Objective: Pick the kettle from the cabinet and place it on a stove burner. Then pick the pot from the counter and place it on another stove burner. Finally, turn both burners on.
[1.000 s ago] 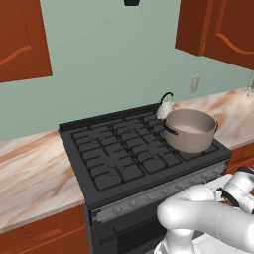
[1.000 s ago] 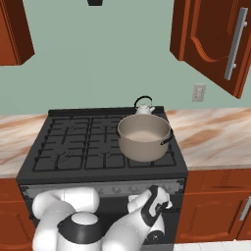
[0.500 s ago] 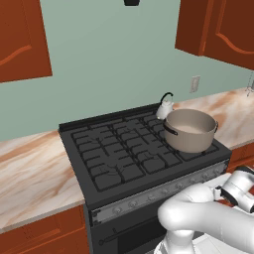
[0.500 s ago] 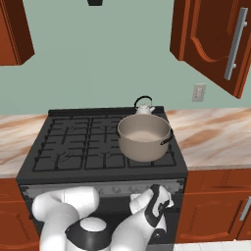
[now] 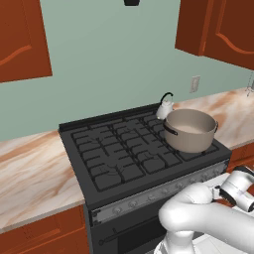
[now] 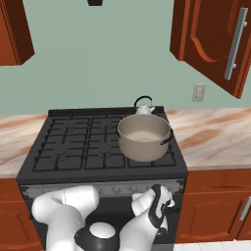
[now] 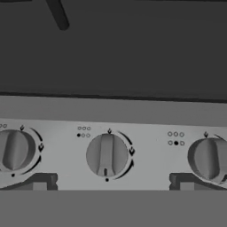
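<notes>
Kettle (image 5: 165, 107) sitting upright on the back right burner, half hidden behind the pot (image 5: 190, 130), black arched handle poking up over the rim. Pot parked on the front right burner (image 6: 147, 158), empty inside, one black loop handle facing forward-left, the other off to the right. Rest of the stove (image 5: 121, 151) grates bare. Marble-look counter (image 6: 215, 139) running along both sides of the range. Up top right, the cabinet (image 6: 215, 39) door with the long silver bar handle (image 6: 235, 44) swung open. Gripper (image 7: 113, 186) down low at the front panel, spread wide, fingertips just peeking up on either side of the middle knob (image 7: 106, 155), not touching it. Pointer on that knob straight up and down, two more knobs flanking it.
</notes>
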### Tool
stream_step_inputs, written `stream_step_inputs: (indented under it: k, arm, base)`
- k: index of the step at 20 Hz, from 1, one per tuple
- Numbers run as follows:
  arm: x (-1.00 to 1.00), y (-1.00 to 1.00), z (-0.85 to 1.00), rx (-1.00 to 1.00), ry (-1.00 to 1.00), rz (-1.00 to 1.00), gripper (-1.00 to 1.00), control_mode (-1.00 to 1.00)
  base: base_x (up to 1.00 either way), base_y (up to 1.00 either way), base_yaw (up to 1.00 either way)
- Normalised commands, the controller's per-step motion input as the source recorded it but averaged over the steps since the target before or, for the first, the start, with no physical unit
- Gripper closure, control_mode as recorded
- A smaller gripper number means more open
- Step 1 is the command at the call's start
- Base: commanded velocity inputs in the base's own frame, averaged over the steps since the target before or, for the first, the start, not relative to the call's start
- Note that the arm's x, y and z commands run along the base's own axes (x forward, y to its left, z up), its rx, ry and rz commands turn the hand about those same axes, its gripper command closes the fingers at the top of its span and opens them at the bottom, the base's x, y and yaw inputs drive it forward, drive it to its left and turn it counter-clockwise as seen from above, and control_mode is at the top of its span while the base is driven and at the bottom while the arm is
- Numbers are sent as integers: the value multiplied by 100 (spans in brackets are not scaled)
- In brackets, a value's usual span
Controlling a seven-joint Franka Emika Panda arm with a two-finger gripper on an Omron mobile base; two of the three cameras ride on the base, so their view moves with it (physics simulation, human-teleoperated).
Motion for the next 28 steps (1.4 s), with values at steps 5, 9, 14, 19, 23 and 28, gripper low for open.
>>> stream_step_inputs:
  k: [5,9,14,19,23,28]
  arm:
    - [10,0,-17,0,0,0,-100,-100]
    - [11,-1,-15,0,0,0,-100,-100]
    - [12,-4,-9,1,0,0,-100,-100]
    - [13,-3,-6,0,0,0,-100,-100]
    - [12,-3,-6,0,0,0,-100,-100]
    - [6,-1,-2,0,0,0,-100,-100]
  base:
    - [0,0,0]
    - [0,0,0]
    - [0,0,0]
    - [0,0,0]
    - [0,0,0]
    - [0,0,0]
